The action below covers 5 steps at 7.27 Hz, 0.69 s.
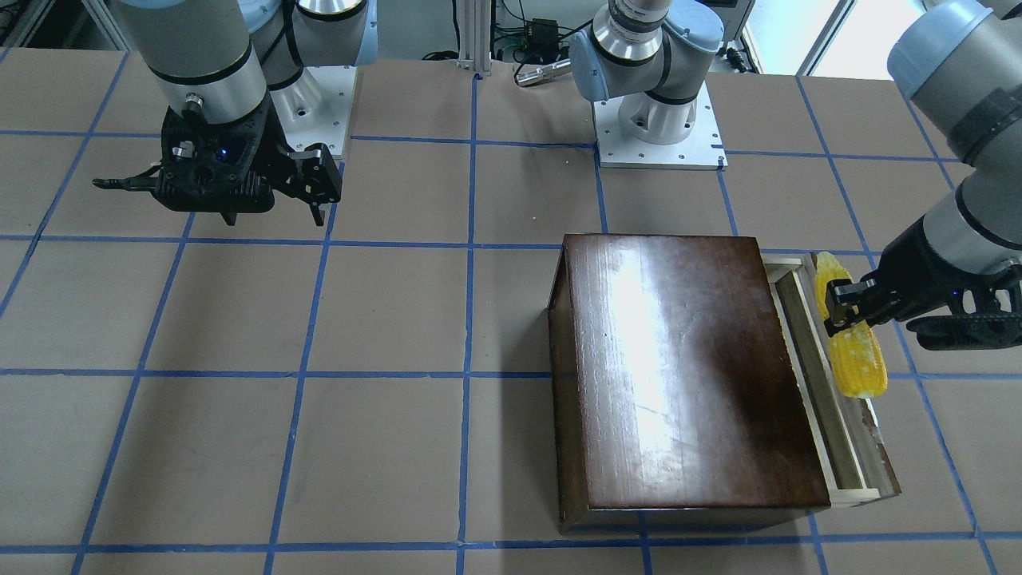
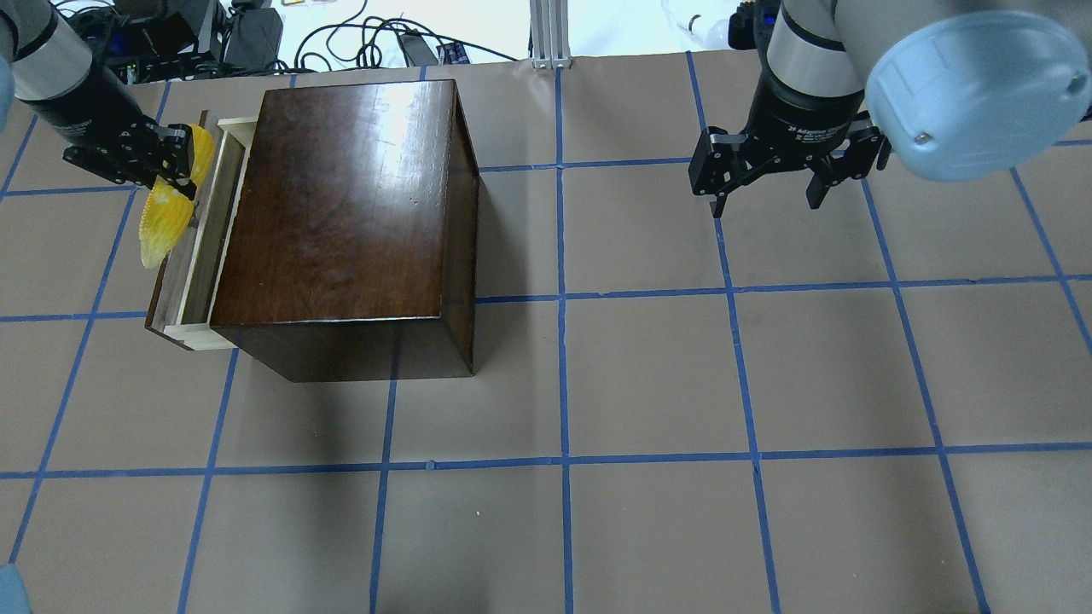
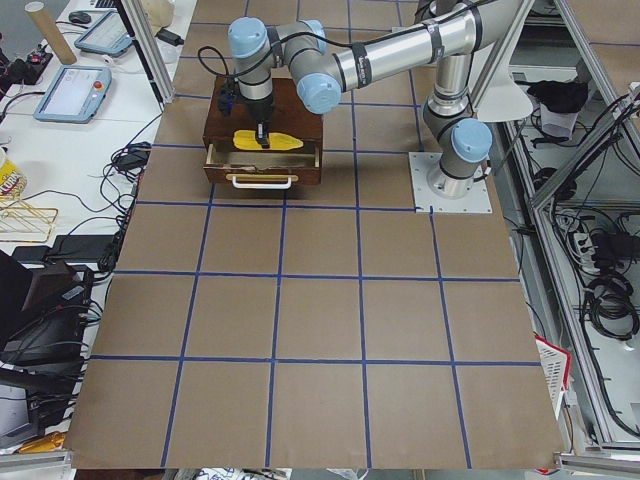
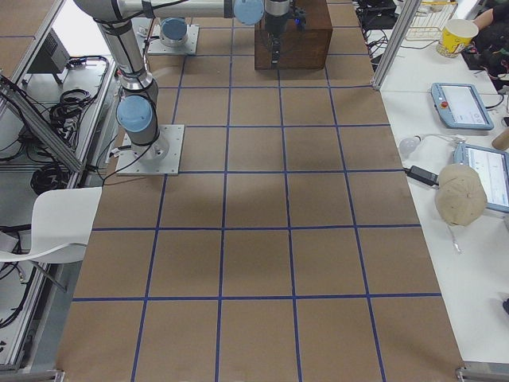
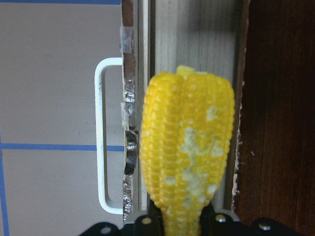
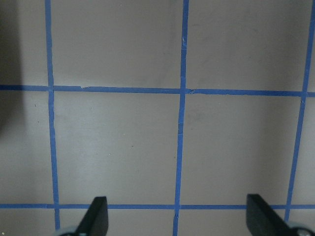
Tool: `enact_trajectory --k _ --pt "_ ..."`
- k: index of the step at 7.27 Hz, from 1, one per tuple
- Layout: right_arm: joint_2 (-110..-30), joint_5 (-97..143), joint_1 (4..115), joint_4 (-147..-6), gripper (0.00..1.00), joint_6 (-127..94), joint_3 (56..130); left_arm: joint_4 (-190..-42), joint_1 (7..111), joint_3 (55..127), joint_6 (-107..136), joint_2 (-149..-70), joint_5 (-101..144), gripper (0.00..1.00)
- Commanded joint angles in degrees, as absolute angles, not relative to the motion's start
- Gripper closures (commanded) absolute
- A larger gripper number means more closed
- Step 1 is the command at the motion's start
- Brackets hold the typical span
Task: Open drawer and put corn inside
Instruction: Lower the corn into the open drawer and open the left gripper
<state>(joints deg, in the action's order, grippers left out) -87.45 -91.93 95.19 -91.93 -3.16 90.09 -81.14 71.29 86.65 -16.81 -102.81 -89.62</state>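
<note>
The glossy dark-brown box [image 2: 350,196] stands on the table's left half. Its drawer [image 2: 200,256] is pulled out to the left, and its pale wood inside shows in the front-facing view [image 1: 830,431]. My left gripper [image 2: 175,158] is shut on the yellow corn [image 2: 166,213] and holds it lengthwise just above the open drawer. In the left wrist view the corn [image 5: 187,147] hangs over the drawer's pale floor [image 5: 197,39]. In the front-facing view the corn [image 1: 854,359] lies over the drawer's outer edge. My right gripper [image 2: 763,192] is open and empty, hovering over bare table far to the right.
A white wire handle [image 5: 101,137] sits on the drawer's chipped dark front panel. The arm bases [image 1: 659,132] stand at the table's robot side. Blue tape lines grid the brown table [image 2: 648,375]. The right wrist view shows only table under the open fingers [image 6: 96,216].
</note>
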Motion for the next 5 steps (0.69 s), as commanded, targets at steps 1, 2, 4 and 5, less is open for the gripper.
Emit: enact_trajectory --k 1,2,4,5 --pt "-87.5 -91.9 95.2 -91.9 0.0 -3.2 90.1 -80.9 71.3 86.7 -17.1 -102.8 -89.4 0.16" --pt "-87.5 -91.9 95.2 -91.9 0.0 -3.2 90.1 -80.9 71.3 86.7 -17.1 -102.8 -89.2 0.16" --pt "-87.5 -91.9 95.2 -91.9 0.0 -3.2 90.1 -80.9 71.3 86.7 -17.3 -102.8 -89.1 0.15" --pt "-87.5 -91.9 95.2 -91.9 0.0 -3.2 90.1 -80.9 71.3 86.5 -17.3 -102.7 -89.1 0.15"
